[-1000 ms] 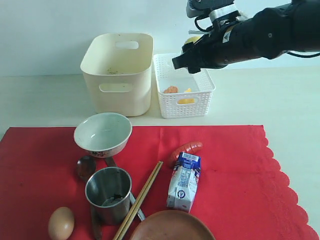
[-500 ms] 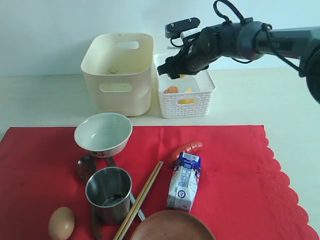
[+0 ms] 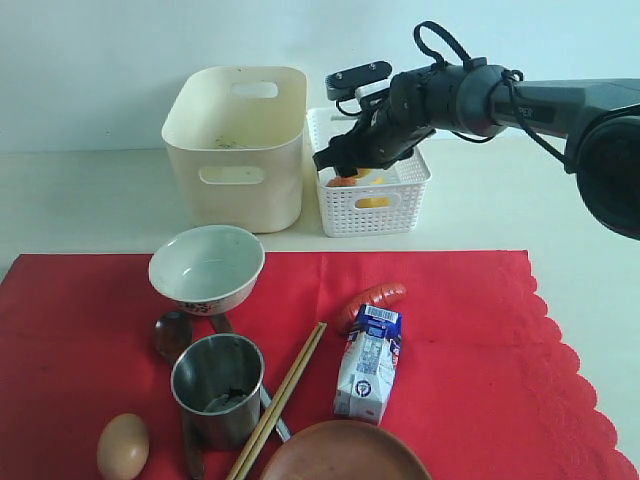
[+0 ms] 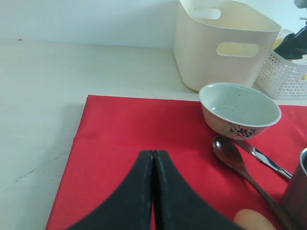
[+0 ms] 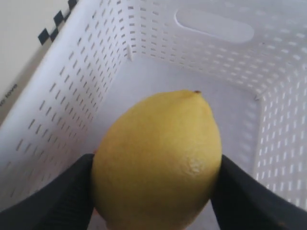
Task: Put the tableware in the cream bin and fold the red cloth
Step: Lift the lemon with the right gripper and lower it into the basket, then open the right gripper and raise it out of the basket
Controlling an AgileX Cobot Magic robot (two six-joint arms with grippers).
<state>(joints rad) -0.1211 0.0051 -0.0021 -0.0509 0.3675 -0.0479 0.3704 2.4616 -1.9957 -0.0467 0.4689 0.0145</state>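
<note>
- Lemon (image 5: pixel 158 158) is clamped between the two dark fingers of the right gripper (image 5: pixel 156 196). One finger presses on each flank, so the jaws stand wide around the fruit.
- Below those jaws lies the floor of the white lattice basket (image 5: pixel 62 96), and its perforated walls show on both sides of the lemon. From across the room, something orange and something yellow lie in the basket under the gripper.
- The left gripper (image 4: pixel 153 191) has its jaws pressed together with nothing between them, the two tips meeting in a thin seam.
- Directly beneath these closed jaws is the red cloth (image 4: pixel 124 134), spread flat on the table.
- Ahead of the closed tips and off to one side, the white bowl (image 4: pixel 240 108) stands upright on the cloth. The dark wooden spoon (image 4: pixel 229 151) lies just nearer the jaws than the bowl, and the metal knife (image 4: pixel 264 158) lies just beside the spoon.
- The cream bin (image 4: pixel 211 62) stands beyond the bowl, off the cloth and well away from the left jaws. It is just beside the basket where the right jaws hold the lemon.
- The steel cup (image 3: pixel 217 385), wooden chopsticks (image 3: pixel 283 395) and brown plate (image 3: pixel 345 455) are on the cloth, well apart from the right jaws. The chopsticks lie against the cup's side.
- The egg (image 3: pixel 123 447), milk carton (image 3: pixel 368 365) and sausage (image 3: pixel 373 298) are on the cloth too.
</note>
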